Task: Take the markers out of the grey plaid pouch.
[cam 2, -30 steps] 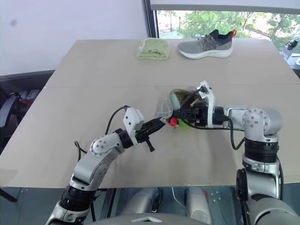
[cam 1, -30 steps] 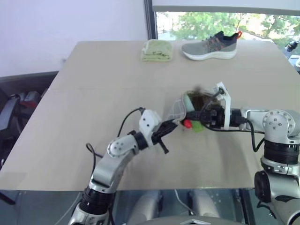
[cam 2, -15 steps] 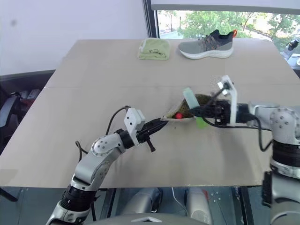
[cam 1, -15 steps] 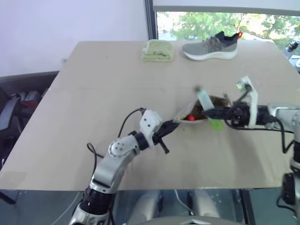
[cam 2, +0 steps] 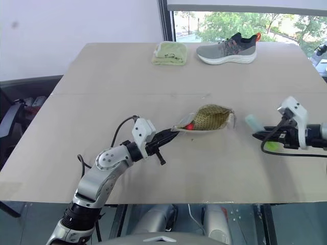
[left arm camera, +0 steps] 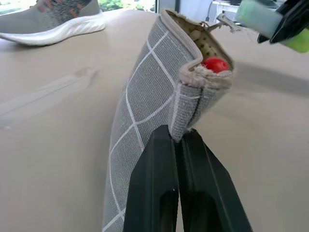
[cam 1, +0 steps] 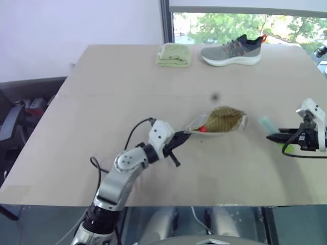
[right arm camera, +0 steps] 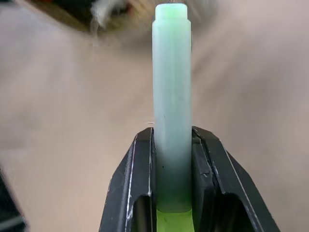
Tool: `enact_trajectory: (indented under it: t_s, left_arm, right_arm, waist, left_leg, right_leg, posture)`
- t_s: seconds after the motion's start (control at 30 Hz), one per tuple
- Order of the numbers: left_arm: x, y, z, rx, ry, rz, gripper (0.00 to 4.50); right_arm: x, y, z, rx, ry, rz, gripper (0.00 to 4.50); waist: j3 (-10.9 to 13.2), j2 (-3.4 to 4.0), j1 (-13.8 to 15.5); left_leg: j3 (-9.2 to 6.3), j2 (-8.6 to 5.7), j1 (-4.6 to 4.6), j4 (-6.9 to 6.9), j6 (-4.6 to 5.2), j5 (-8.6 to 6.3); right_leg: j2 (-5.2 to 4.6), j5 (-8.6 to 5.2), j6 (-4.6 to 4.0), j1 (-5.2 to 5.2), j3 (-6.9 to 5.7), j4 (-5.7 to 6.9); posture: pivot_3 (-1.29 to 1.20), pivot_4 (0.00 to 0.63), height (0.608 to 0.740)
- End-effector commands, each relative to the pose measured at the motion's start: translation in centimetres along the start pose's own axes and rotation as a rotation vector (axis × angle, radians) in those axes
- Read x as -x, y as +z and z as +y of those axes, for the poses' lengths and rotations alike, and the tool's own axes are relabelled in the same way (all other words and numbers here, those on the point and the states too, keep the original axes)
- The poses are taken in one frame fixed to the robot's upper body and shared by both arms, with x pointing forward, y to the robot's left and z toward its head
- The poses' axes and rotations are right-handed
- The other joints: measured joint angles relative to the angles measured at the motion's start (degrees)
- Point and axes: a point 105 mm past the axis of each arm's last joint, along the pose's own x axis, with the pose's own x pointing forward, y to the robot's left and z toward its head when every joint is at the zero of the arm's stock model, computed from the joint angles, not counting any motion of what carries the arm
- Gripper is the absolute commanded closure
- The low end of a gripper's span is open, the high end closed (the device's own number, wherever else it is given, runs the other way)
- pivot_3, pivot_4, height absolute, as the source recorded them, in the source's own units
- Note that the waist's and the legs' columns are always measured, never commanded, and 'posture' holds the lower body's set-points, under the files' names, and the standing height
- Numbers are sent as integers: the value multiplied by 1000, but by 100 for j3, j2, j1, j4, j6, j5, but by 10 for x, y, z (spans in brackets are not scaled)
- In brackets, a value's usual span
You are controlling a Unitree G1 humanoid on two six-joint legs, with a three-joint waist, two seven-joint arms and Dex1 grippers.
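Gripping teal marker (right arm camera: 172, 96), right hand (right arm camera: 173, 145) clear of pouch (cam 2: 209, 118).

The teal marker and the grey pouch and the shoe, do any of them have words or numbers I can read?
No readable text anywhere.
Teal marker, held in the right hand: plain, no print visible.
Grey plaid pouch, pinched by the left hand: white grid lines, no label.
Shoe: any logo is too small to read.
Folded green cloth: no text visible.
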Motion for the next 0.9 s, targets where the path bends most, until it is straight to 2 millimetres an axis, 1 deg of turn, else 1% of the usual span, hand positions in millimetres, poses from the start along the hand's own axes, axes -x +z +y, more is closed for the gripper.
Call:
enact_trajectory:
  t_s: [0.03, 0.07, 0.1, 0.13, 0.17, 0.2, 0.23, 0.27, 0.3, 0.37, 0.4, 0.47, 0.5, 0.53, 0.57, 0.6, 0.67, 0.7, 0.73, 0.8, 0.87, 0.9]
  left_arm:
    - [2, 12, -3, -44, -14, -40, 4500]
    - [2, 11, -3, -45, -16, -39, 4500]
    - [2, 11, -4, -45, -19, -37, 4500]
    - [2, 10, -5, -46, -21, -35, 4500]
    - [2, 10, -5, -47, -23, -35, 4500]
    - [2, 10, -5, -48, -23, -34, 4500]
    - [3, 10, -5, -50, -23, -33, 4500]
    - [3, 10, -5, -53, -23, -31, 4500]
    - [3, 10, -4, -55, -22, -29, 4500]
    - [4, 10, -3, -57, -20, -28, 4500]
    - [4, 10, -3, -58, -19, -28, 4500]
    - [4, 9, -3, -58, -19, -28, 4500]
    - [3, 9, -4, -59, -20, -28, 4500]
    - [3, 9, -4, -60, -20, -29, 4500]
    - [2, 10, -4, -60, -21, -30, 4500]
    - [2, 10, -4, -61, -21, -31, 4500]
    - [1, 10, -4, -62, -22, -34, 4500]
    - [1, 11, -4, -62, -23, -35, 4500]
    - [1, 11, -4, -63, -25, -35, 4500]
    - [1, 11, -4, -64, -30, -35, 4500]
    - [1, 11, -4, -65, -32, -35, 4500]
    - [1, 11, -4, -64, -32, -35, 4500]
  right_arm:
    - [0, -6, -27, 104, -181, 53, 4142]
    - [-3, -12, -31, 136, -211, 87, 3086]
    - [-6, -16, -33, 165, -222, 118, 2725]
    - [-7, -18, -32, 185, -223, 134, 2115]
    - [-8, -18, -31, 196, -221, 140, 1987]
    - [-7, -17, -31, 205, -226, 142, 1261]
    - [-4, -12, -32, 225, -240, 139, 1166]
    - [-1, -3, -31, 242, -244, 118, 652]
    - [1, 7, -28, 255, -239, 84, 652]
    - [0, 38, -14, 255, -187, -57, 652]
    - [-1, 53, -4, 250, -142, -132, 652]
    - [-7, 82, 22, 253, -24, -288, 652]
    - [-12, 95, 43, 252, 79, -376, 863]
    - [-13, 102, 57, 250, 149, -428, 1254]
    - [-15, 108, 71, 227, 228, -484, 1478]
    - [-15, 110, 80, 209, 276, -515, 1932]
    - [-28, 100, 88, 168, 330, -502, 2825]
    - [-34, 96, 88, 157, 326, -487, 3083]
    - [-42, 88, 88, 160, 320, -456, 3801]
    - [-59, 74, 86, 234, 270, -376, 4468]
    - [-70, 68, 85, 310, 243, -334, 4468]
    - [-75, 68, 84, 355, 227, -334, 4468]
  waist:
    - [0, 0, 4]
    - [0, 0, 9]
    - [0, 0, 13]
    - [0, 0, 14]
    - [0, 1, 14]
    - [1, 1, 15]
    - [1, 1, 15]
    - [1, 1, 16]
    - [1, 1, 17]
    - [4, 5, -1]
    - [4, 5, -6]
    - [6, 2, -14]
    - [7, -1, -1]
    - [9, -5, 13]
    - [10, -9, 21]
    - [12, -14, 37]
    - [14, -17, 79]
    - [14, -17, 105]
    - [14, -17, 119]
    - [14, -17, 127]
    - [14, -17, 123]
    - [14, -16, 105]
  left_leg:
    - [4, 0, 3, 0, 0, 0]
    - [4, 2, 4, 1, 0, 0]
    - [4, 2, 5, 1, 0, 0]
    - [4, 2, 4, 1, 0, 0]
    - [4, 2, 3, 1, 0, 0]
    - [5, 2, 3, 0, 0, 0]
    - [5, 2, 3, 0, 0, 0]
    - [4, 2, 2, 0, 0, 0]
    - [5, 2, 1, 0, 0, 0]
    - [6, 2, 1, 0, 1, -1]
    - [11, 2, 2, -1, 1, -1]
    - [15, 9, 6, -2, 1, -1]
    - [14, 13, 6, -3, 0, -1]
    - [7, 16, 6, -6, 0, -1]
    - [2, 16, 4, -6, 0, -2]
    - [-1, 16, 2, -6, 0, -2]
    - [-12, 11, -9, -1, 1, -3]
    - [-12, 5, -11, 3, 5, -5]
    - [-11, 0, -12, 5, 8, -6]
    - [-6, -3, -11, 8, 11, -8]
    - [-2, -3, -8, 8, 11, -8]
    - [-2, -1, -7, 8, 10, -7]
  right_leg:
    - [0, 0, 0, 0, 3, 3]
    - [1, 0, 0, 1, 2, 3]
    - [1, 0, 0, 1, 2, 3]
    - [2, 0, 0, 1, 1, 3]
    - [2, 0, 0, 0, 1, 3]
    - [2, 0, 0, 0, 2, 2]
    - [1, 0, 0, 0, 2, 2]
    - [1, 0, 0, 0, 2, 1]
    - [2, 0, 0, 0, 2, -2]
    - [2, 0, 0, 0, 4, -3]
    - [3, 0, 0, -1, 10, -1]
    - [10, 0, 0, -1, 13, 1]
    - [12, 0, 0, -1, 12, 1]
    - [14, 0, 0, 1, 4, -1]
    - [14, 0, 0, 1, 0, -2]
    - [13, 0, 0, 2, -3, -4]
    - [7, 1, -1, 3, -12, -11]
    - [2, 1, -1, 3, -12, -12]
    - [-2, 0, -1, 3, -12, -15]
    - [-6, 1, 0, 4, -9, -17]
    - [-5, 0, 0, 1, -5, -12]
    - [-2, 0, 0, -2, -5, -6]
  posture:
    - [0, 150, 740]
    - [0, 150, 740]
    - [0, 150, 740]
    - [0, 150, 740]
    - [0, 150, 740]
    - [0, 150, 740]
    - [0, 150, 740]
    - [0, 150, 740]
    - [0, 150, 740]
    - [0, 150, 740]
    - [0, 150, 740]
    - [0, 150, 740]
    - [0, 150, 740]
    - [0, 150, 740]
    - [0, 150, 740]
    - [0, 150, 740]
    - [0, 150, 740]
    - [0, 150, 740]
    - [0, 150, 740]
    - [0, 150, 740]
    - [0, 150, 740]
    - [0, 150, 740]
